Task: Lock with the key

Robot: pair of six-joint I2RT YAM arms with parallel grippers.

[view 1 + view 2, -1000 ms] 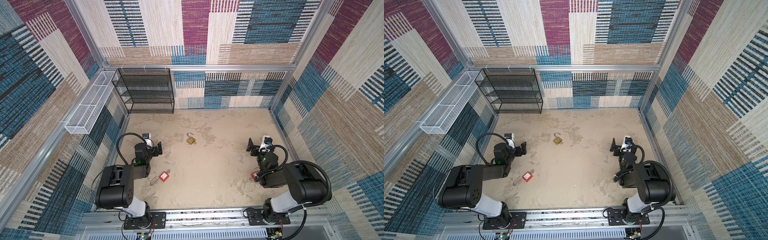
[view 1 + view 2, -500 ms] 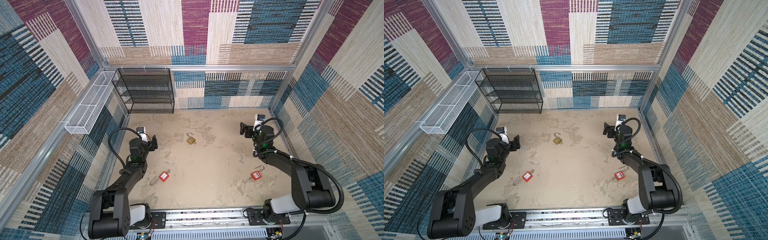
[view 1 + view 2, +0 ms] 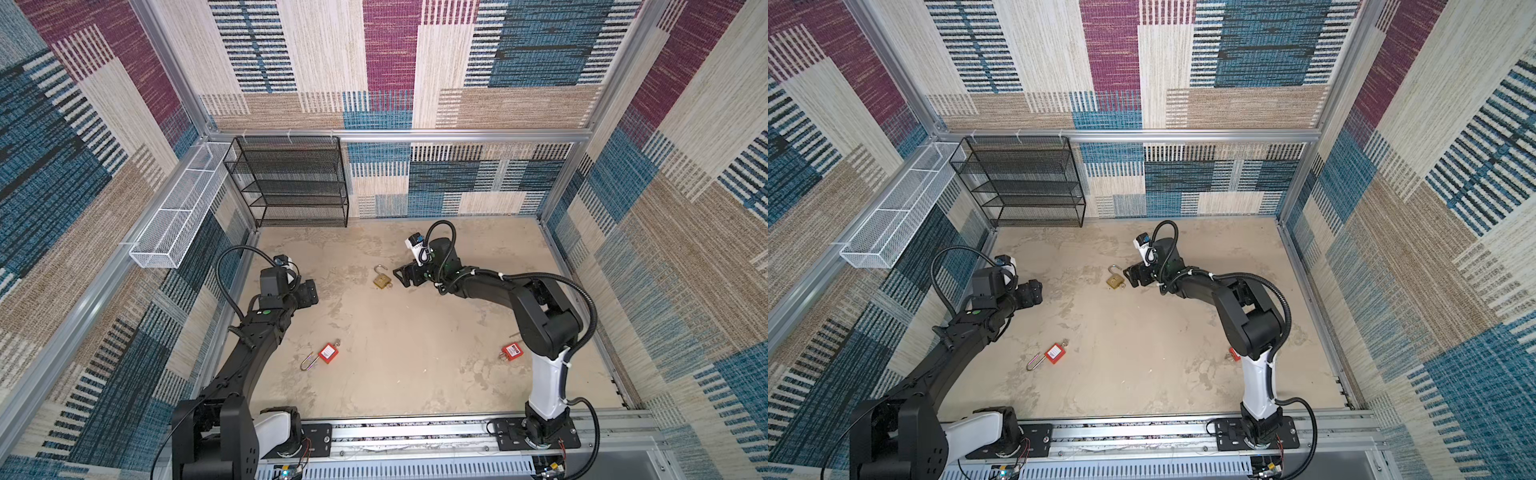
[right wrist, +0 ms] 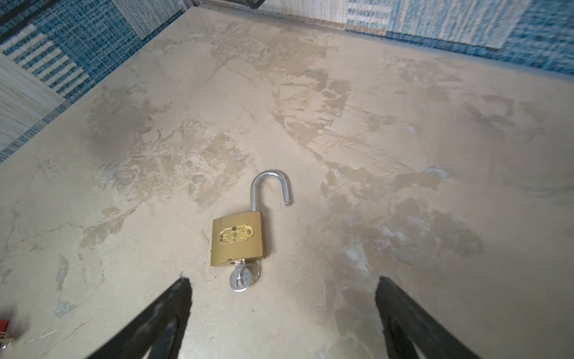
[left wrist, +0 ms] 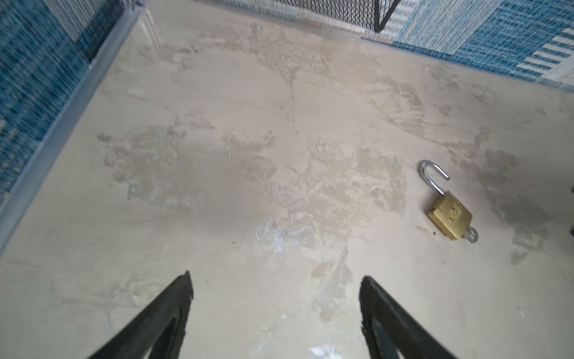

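Two hands have their fingers apart and hold nothing. Our right hand [image 4: 283,279] hovers just beside the brass padlock [image 4: 237,239], which lies flat on the desk [image 4: 403,124] with its shackle [image 4: 270,186] open and the key [image 4: 240,279] in its bottom. We judge this hand is lined up to take the key, while our left hand [image 5: 275,276] hovers well apart, perhaps to steady the body.

Two black jointed robot arms. The left arm [image 3: 257,345] bears a small green dot [image 3: 267,311] and a looped corrugated cable [image 3: 218,272]. The right arm [image 3: 536,307] has a white lower segment [image 3: 546,382].
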